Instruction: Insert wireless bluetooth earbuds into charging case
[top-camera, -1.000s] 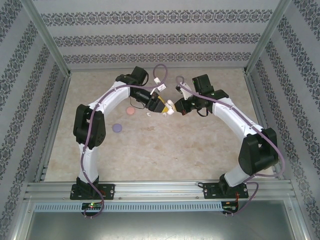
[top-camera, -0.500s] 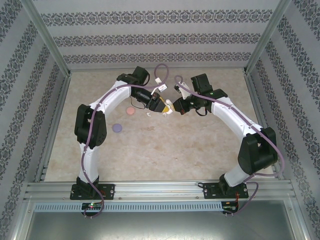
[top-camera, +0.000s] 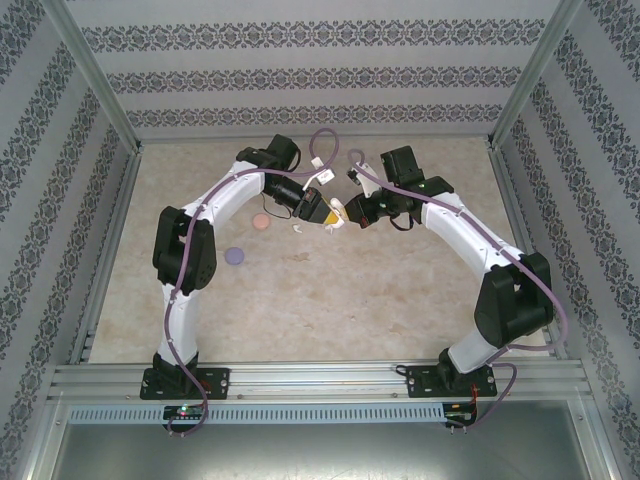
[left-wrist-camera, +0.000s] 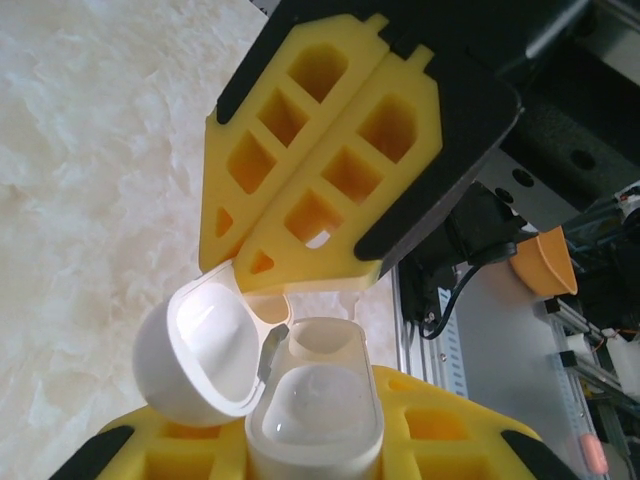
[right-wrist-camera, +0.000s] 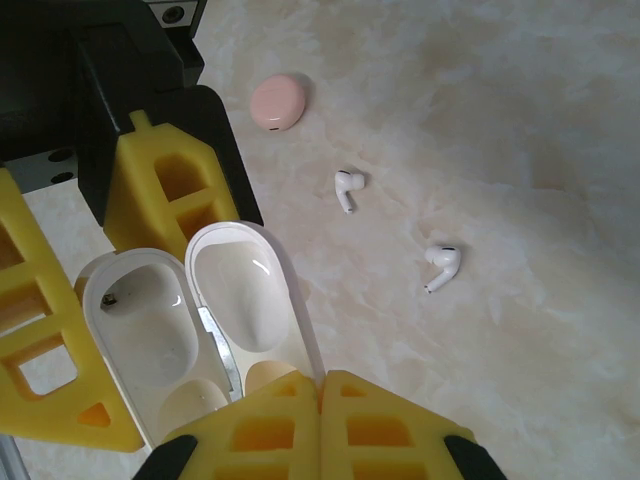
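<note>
A white charging case (left-wrist-camera: 315, 400) hangs open above the table between my two grippers. My left gripper (left-wrist-camera: 310, 432) is shut on its body, a yellow pad on either side. Its lid (right-wrist-camera: 240, 290) is swung back, and my right gripper (right-wrist-camera: 322, 385) is shut with the lid's rim pinched in the seam of its pads. Both wells of the case look bare. Two white earbuds (right-wrist-camera: 347, 185) (right-wrist-camera: 443, 262) lie on the marbled table below. From above, the grippers (top-camera: 328, 213) (top-camera: 345, 212) meet at the table's middle back.
A shut pink case (top-camera: 262, 222) lies left of the grippers, and a purple case (top-camera: 235, 256) nearer and further left. One white earbud (top-camera: 297, 228) lies close under the left gripper. Patterned walls and a metal frame (top-camera: 110, 250) ring the table.
My left gripper's jaws have narrowed onto the case body. Both arms have stayed almost in place, with the case still between them.
</note>
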